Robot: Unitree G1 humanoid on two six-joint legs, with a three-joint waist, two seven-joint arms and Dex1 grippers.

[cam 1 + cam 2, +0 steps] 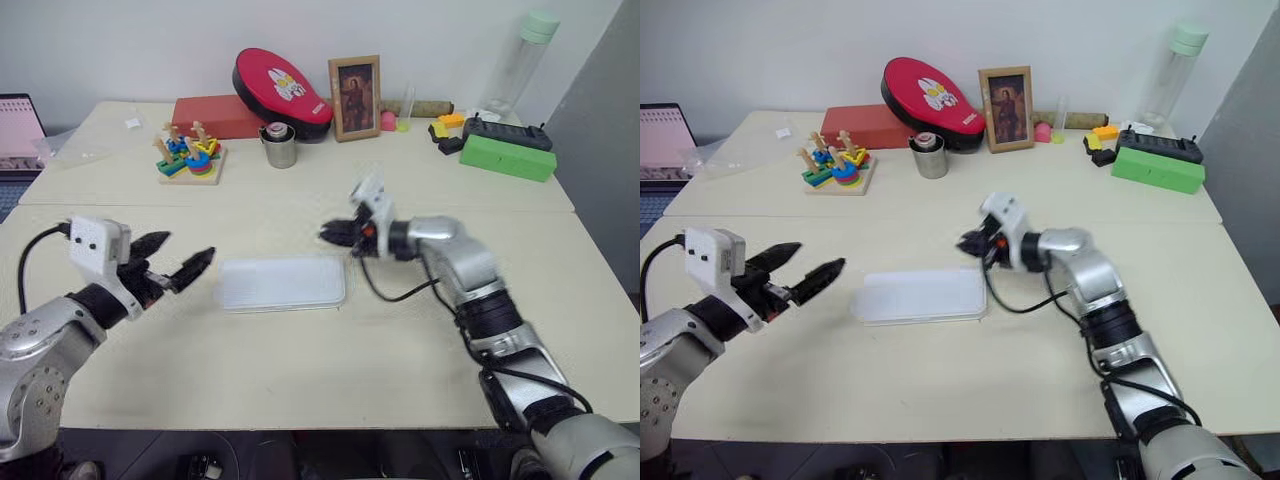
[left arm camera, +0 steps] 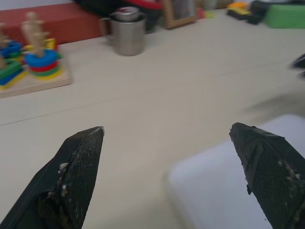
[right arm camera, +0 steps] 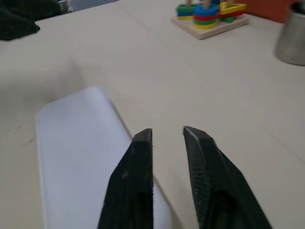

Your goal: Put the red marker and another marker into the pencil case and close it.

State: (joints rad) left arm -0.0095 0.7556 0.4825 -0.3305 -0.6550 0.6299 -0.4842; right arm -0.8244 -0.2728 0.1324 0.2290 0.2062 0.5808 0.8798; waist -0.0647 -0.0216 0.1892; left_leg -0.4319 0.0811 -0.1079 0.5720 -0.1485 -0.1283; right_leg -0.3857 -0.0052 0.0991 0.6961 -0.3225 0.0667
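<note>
Closure looks like the step at its end: the pencil case (image 1: 283,283) lies flat with its lid down at table centre, no marker to be seen outside it. At nine o'clock of the case, the left gripper (image 1: 183,262) hangs spread wide and empty. At two o'clock, beside the case's corner, the right gripper (image 3: 167,135) is parted a little, holding nothing. Next, I judge, both arms simply draw clear. No writing is legible anywhere.

A flat white translucent plastic pencil case (image 1: 283,283) is seen on a cream table (image 1: 330,370). A glossy red oval padded case (image 1: 279,90) is marked with a white figure; a bright green rectangular box (image 1: 507,157) is plain.
</note>
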